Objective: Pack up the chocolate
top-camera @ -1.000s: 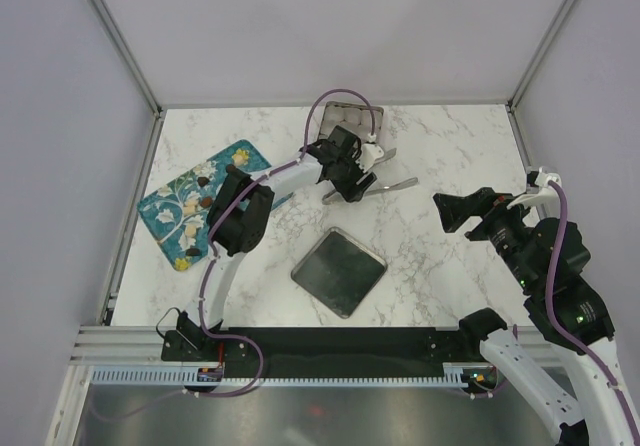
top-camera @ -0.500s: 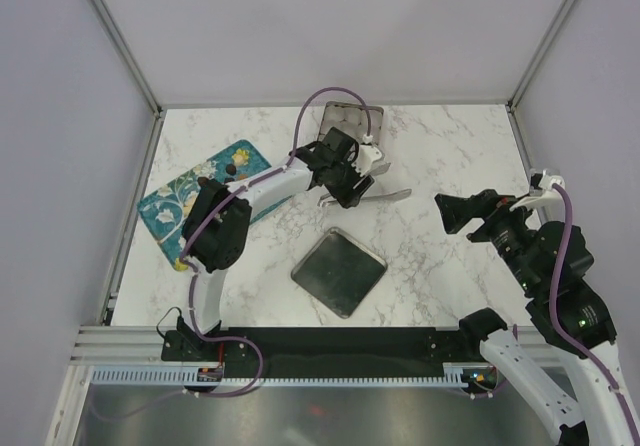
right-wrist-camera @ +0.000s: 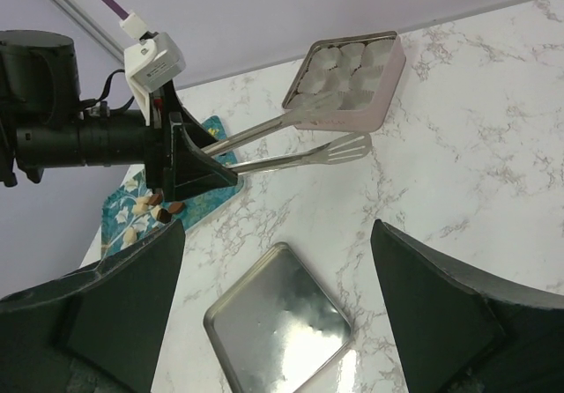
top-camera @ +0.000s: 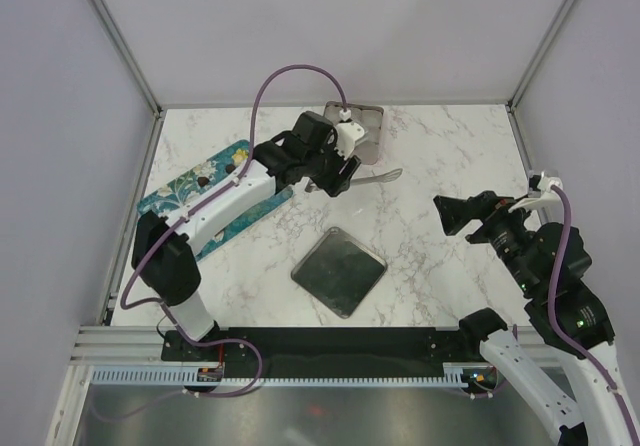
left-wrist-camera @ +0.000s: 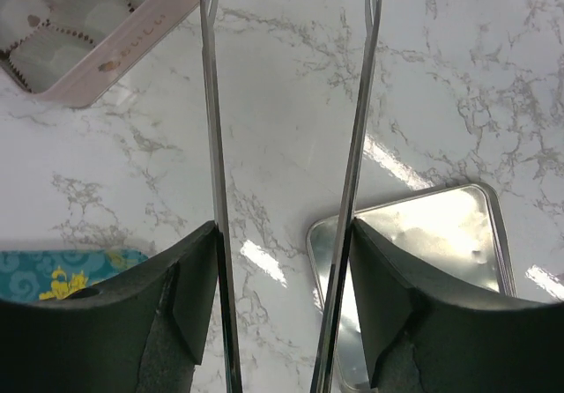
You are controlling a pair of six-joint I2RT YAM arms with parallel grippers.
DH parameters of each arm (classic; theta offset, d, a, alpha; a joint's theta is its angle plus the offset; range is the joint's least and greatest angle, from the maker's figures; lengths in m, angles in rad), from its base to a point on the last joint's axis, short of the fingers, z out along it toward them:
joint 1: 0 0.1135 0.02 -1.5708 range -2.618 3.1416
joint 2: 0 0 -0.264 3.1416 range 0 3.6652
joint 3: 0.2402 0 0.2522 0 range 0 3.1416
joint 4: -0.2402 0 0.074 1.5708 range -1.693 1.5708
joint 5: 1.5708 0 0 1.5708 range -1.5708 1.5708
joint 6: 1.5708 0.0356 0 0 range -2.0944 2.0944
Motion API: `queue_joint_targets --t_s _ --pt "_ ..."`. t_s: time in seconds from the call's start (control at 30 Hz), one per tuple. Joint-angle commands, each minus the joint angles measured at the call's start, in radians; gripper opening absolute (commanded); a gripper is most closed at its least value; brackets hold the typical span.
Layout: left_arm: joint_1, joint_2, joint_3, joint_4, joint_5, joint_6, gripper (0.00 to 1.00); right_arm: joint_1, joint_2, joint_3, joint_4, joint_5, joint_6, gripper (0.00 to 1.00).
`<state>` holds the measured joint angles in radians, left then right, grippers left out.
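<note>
Left claw: my left claw [top-camera: 335, 171] [left-wrist-camera: 282, 234] is clamped on the handle end of the metal tongs [top-camera: 375, 177] [left-wrist-camera: 211, 102] [right-wrist-camera: 348, 151], one dark finger [left-wrist-camera: 189, 296] pressed against the outside of each blade.
Tongs: the two blades stand apart, and marble table [top-camera: 450, 146] shows between them. In my right wrist view one tip hangs over the near edge of the tin and the other over the marble just beside it.
Right claw: my right claw [top-camera: 445, 211] [right-wrist-camera: 275, 226] is spread wide and grips nothing. It hangs above the right side of the table, well apart from the tongs.
Chocolate: the chocolate [top-camera: 205, 179] [right-wrist-camera: 159, 208] lies as small brown and pale pieces on the teal flowered tray [top-camera: 170, 191] [right-wrist-camera: 207, 129] at the left.
Tin: the pink square tin [top-camera: 368, 124] [left-wrist-camera: 132, 40] [right-wrist-camera: 348, 124] sits at the far edge with pale paper cups inside.
Lid: the silver lid [top-camera: 338, 271] [left-wrist-camera: 441, 234] [right-wrist-camera: 278, 322] lies flat near the table's middle.
Writing: the tin's pink wall carries small dark lettering, too blurred to read.
</note>
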<state>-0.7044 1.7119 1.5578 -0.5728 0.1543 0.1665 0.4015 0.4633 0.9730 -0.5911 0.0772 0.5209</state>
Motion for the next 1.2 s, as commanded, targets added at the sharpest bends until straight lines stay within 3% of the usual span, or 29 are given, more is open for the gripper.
queue_joint_targets --t_s 0.0,0.13,0.6,1.17 --pt "0.002 -0.080 -0.031 -0.058 -0.119 -0.090 0.65 0.000 0.002 -0.019 0.031 -0.020 -0.007 0.95" --pt "0.048 -0.135 -0.083 -0.122 -0.268 -0.213 0.64 -0.001 -0.018 -0.052 0.028 -0.033 -0.010 0.95" --pt "0.439 -0.333 -0.263 -0.159 -0.291 -0.262 0.62 0.023 -0.031 -0.100 0.040 -0.045 -0.088 0.95" --pt "0.579 -0.133 -0.220 -0.159 -0.291 -0.262 0.62 0.039 -0.081 -0.103 0.039 -0.007 -0.055 0.95"
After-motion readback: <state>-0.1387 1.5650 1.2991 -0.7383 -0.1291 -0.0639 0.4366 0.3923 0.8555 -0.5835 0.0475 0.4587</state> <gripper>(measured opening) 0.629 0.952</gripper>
